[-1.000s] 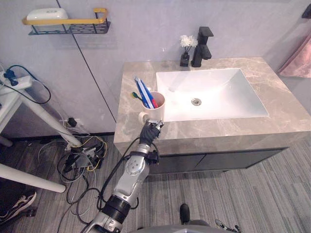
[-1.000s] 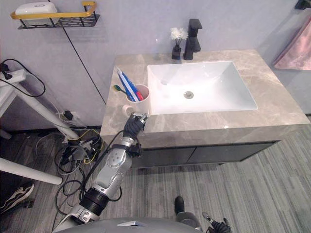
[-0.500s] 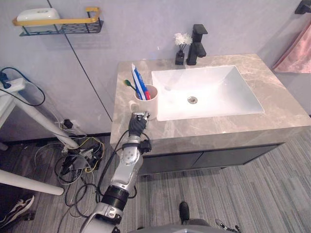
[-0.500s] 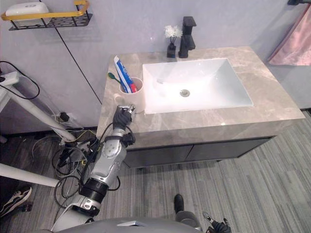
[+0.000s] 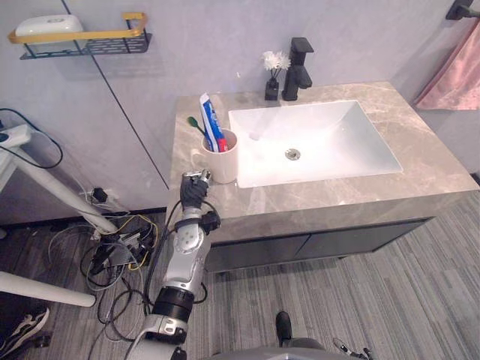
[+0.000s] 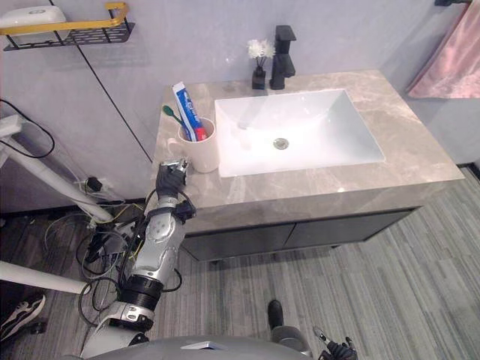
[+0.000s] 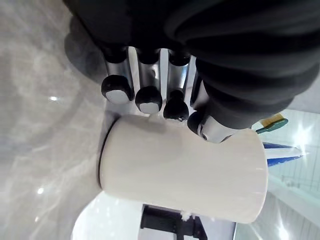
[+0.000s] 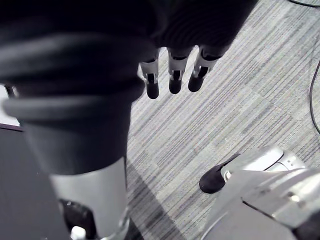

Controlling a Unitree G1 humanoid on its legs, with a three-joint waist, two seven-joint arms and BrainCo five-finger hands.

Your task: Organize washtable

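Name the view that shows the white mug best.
Left eye view: the whole white mug stands on the counter, with the toothbrush and toothpaste sticking out. The right eye view matches it. The left wrist view gives its side wall up close; the right wrist view faces the floor.

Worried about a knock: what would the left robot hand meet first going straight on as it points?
The white cup; the left robot hand points at its side from close by, fingertips perhaps touching it.
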